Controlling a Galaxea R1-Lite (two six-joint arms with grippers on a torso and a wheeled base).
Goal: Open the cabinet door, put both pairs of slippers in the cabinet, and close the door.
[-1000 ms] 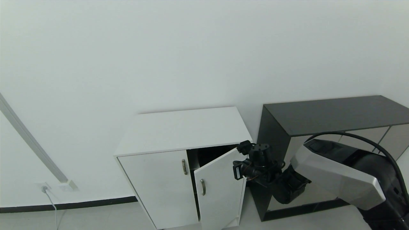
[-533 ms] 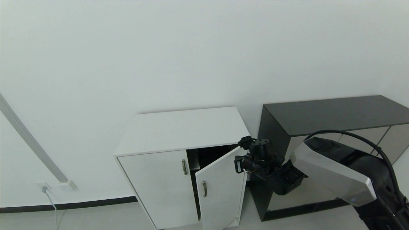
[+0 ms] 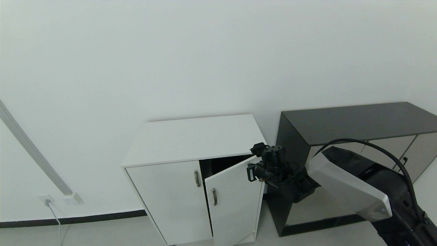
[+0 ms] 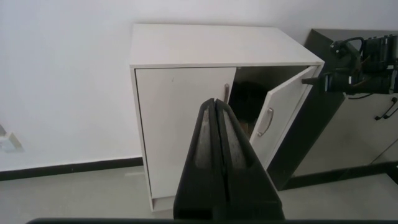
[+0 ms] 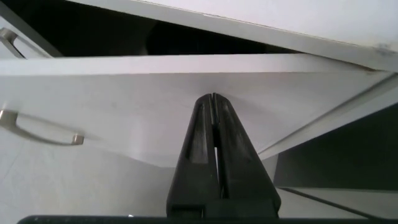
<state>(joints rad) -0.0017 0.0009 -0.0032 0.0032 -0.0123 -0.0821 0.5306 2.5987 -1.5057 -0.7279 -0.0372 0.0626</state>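
While L claw [image 4: 216,102] & R claw [image 5: 214,97] sit pinched together, cabinet door [image 3: 235,200] ajar, grey floor [image 3: 102,234], white wall [image 3: 205,51].

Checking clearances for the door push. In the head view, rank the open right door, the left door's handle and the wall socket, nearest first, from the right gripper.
1. Open right door, at the right gripper.
2. Left door's handle, on the shut door, leftward.
3. Wall socket, far left, low down.

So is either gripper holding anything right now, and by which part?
Nothing is held. The right gripper, shut, only touches the front face of the cabinet door; the left gripper is shut and empty.
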